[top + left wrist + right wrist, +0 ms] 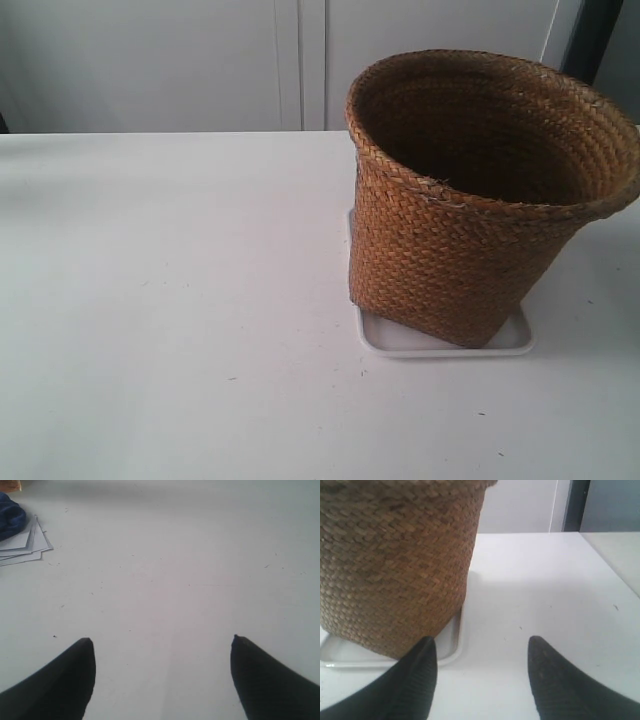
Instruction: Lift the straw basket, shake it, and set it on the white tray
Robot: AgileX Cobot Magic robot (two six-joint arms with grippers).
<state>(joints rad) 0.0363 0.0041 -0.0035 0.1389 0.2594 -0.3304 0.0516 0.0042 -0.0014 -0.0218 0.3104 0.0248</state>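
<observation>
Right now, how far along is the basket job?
Done, by the look: the straw basket stands upright on the white tray. In hand: nothing; the left end effector and right end effector are open and empty. Left: apparently nothing, though the shake cannot be checked here.

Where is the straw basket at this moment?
In the exterior view the basket stands on the tray, right of the middle of the table. The open right gripper is near it.
</observation>
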